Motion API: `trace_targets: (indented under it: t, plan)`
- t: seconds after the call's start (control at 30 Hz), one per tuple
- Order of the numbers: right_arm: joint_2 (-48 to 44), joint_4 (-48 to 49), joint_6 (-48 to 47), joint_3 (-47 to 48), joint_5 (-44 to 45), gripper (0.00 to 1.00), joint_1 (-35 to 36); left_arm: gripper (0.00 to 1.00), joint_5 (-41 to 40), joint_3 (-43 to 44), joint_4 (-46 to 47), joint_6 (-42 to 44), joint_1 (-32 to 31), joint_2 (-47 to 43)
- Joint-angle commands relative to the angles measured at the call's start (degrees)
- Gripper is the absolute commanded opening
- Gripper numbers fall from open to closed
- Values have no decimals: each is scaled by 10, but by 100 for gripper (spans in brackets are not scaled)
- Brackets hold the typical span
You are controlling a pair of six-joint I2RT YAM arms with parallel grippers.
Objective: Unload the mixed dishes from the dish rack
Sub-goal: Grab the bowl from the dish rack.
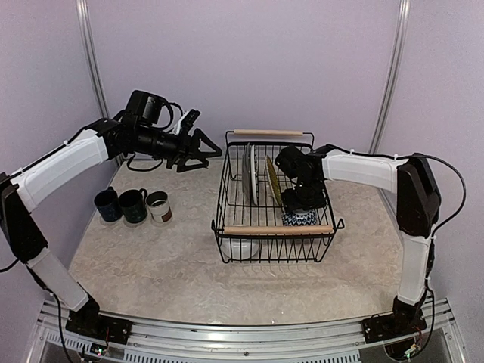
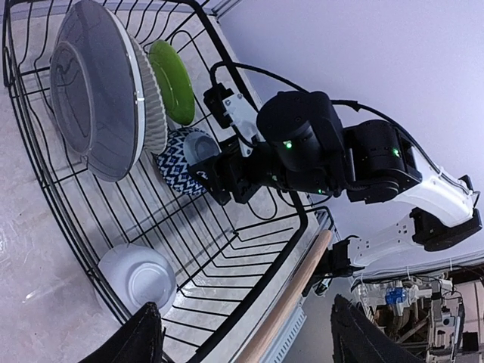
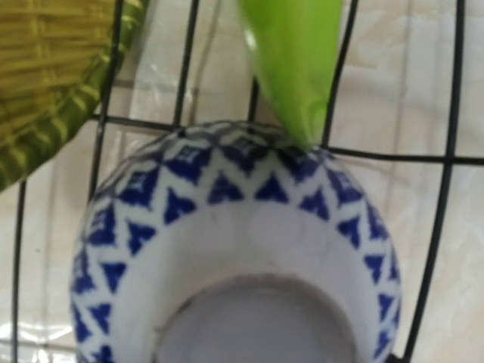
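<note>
Small patterned bowl (image 3: 242,249) mid-frame looks glazed, slick, breakable, so I'd pinch its rim; right hand (image 2: 214,172) grip: can't tell.

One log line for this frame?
left gripper: open, raised beside dish rack | right gripper: inside rack at patterned bowl, closure unclear | three cups: out on table

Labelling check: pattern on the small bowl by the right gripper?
Small bowl: blue triangles on white; best in right wrist view.
</note>
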Motion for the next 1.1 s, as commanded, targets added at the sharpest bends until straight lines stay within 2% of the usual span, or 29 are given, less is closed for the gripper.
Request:
trace_targets:
  t: [0.0, 0.1, 0.37, 0.6, 0.67, 0.8, 1.07]
  plan:
    - [10, -2, 26, 4, 8, 76, -5, 72, 12, -20, -8, 14, 10, -12]
    - [6, 17, 30, -8, 7, 72, -6, 72, 3, -25, -8, 21, 9, -11]
    - [-7, 51, 45, -19, 21, 72, -6, 72, 27, -27, -3, 7, 10, 10]
    - [-10, 57, 49, -27, 30, 56, -7, 72, 27, -27, -5, 6, 10, 18]
    - [-12, 56, 49, -27, 32, 64, -7, 72, 32, -26, -5, 3, 10, 17]
    - [-11, 46, 44, -26, 23, 62, -3, 72, 36, -27, -3, 0, 10, 10]
    - [-14, 53, 32, -42, 15, 39, -2, 72, 29, -30, -3, 1, 10, 3]
